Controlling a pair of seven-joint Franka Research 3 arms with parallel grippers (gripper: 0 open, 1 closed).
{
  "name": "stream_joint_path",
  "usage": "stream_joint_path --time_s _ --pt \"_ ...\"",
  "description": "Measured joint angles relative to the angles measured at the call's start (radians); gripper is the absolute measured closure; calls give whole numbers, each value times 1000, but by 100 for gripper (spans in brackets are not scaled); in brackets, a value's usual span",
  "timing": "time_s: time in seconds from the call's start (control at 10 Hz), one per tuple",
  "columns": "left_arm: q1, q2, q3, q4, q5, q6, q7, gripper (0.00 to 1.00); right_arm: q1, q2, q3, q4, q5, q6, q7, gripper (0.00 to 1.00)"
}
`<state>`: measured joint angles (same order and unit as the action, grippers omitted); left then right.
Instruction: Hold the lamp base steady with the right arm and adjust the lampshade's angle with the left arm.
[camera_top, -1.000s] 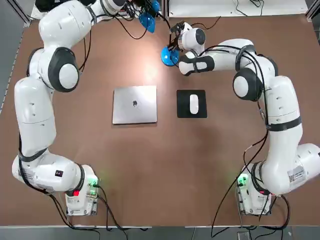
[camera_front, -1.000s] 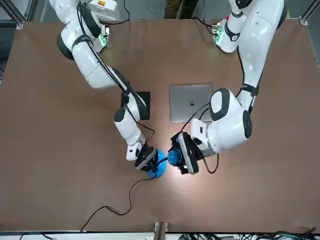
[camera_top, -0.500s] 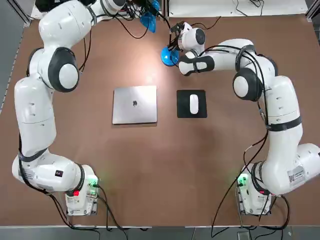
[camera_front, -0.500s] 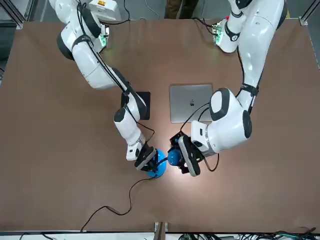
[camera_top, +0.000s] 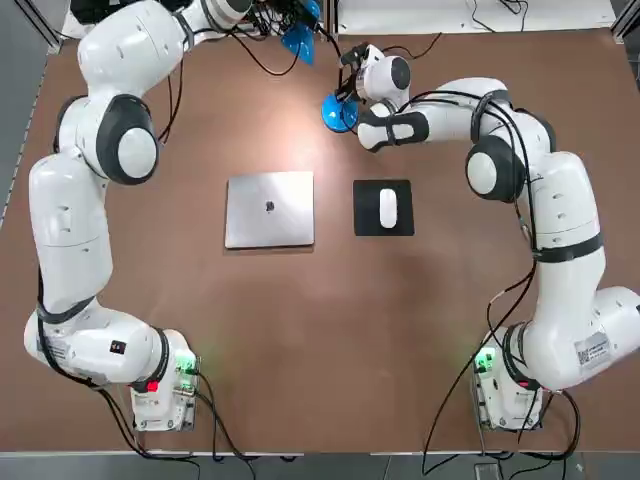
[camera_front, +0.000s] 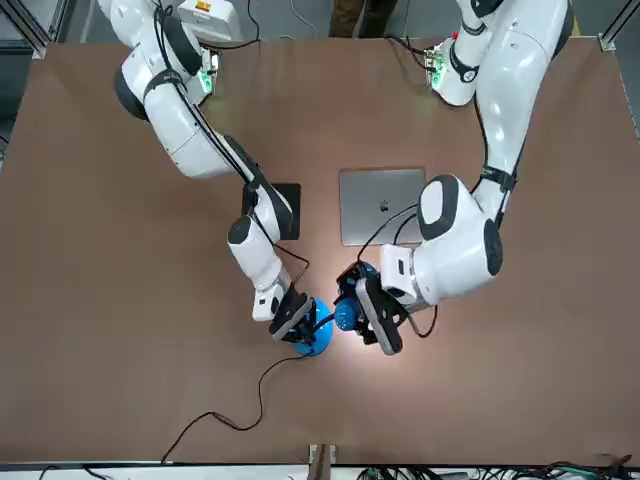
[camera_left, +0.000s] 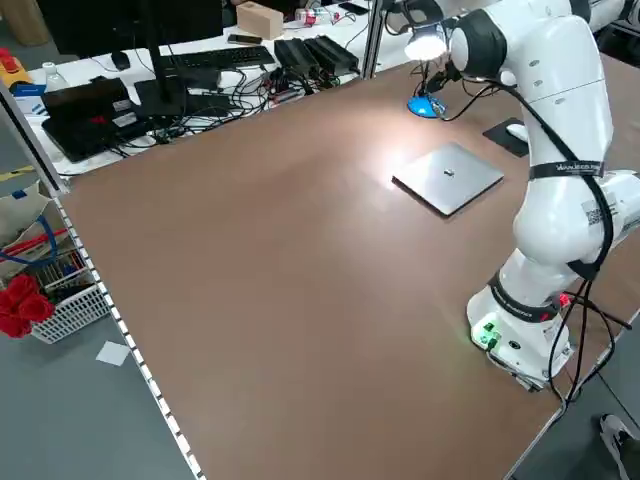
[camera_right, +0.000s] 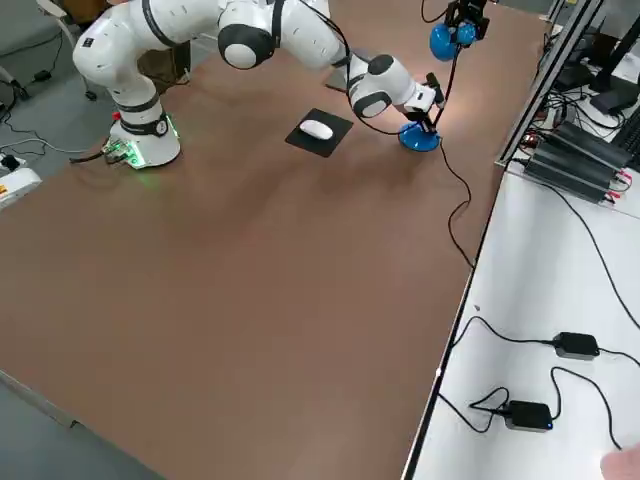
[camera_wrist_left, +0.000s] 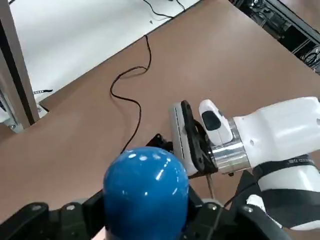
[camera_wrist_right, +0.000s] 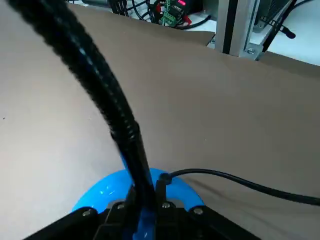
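Lampshade (camera_wrist_left: 146, 195) sits right between the left gripper's (camera_wrist_left: 146, 212) fingers, base (camera_wrist_right: 111, 189) under the right gripper (camera_wrist_right: 150, 200).
Left one's closed on the shade, right one's pinching the lamp's black neck (camera_wrist_right: 117, 95) just above the base.

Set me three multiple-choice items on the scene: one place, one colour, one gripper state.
1. Where is the mouse?
A) on the laptop
B) on the black pad
C) beside the lamp base

2. What colour is the lampshade?
A) red
B) white
C) blue

3. How is the left gripper?
A) shut on the lampshade
B) wide open and empty
C) shut on the laptop

Key:
1 B: the top view shows the mouse on the pad.
2 C: the left wrist view shows a glossy blue lampshade.
3 A: there, the left gripper has its fingers at both sides of it.
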<state>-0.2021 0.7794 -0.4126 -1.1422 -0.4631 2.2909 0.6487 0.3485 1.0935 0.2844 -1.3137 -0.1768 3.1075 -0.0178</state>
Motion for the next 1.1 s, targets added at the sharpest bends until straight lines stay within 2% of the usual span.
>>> stream_joint_path --time_s 1.1 --pt "-2 -14 0 -14 0 -7 -254 47 1 0 -1 0 -6 2 0 85"
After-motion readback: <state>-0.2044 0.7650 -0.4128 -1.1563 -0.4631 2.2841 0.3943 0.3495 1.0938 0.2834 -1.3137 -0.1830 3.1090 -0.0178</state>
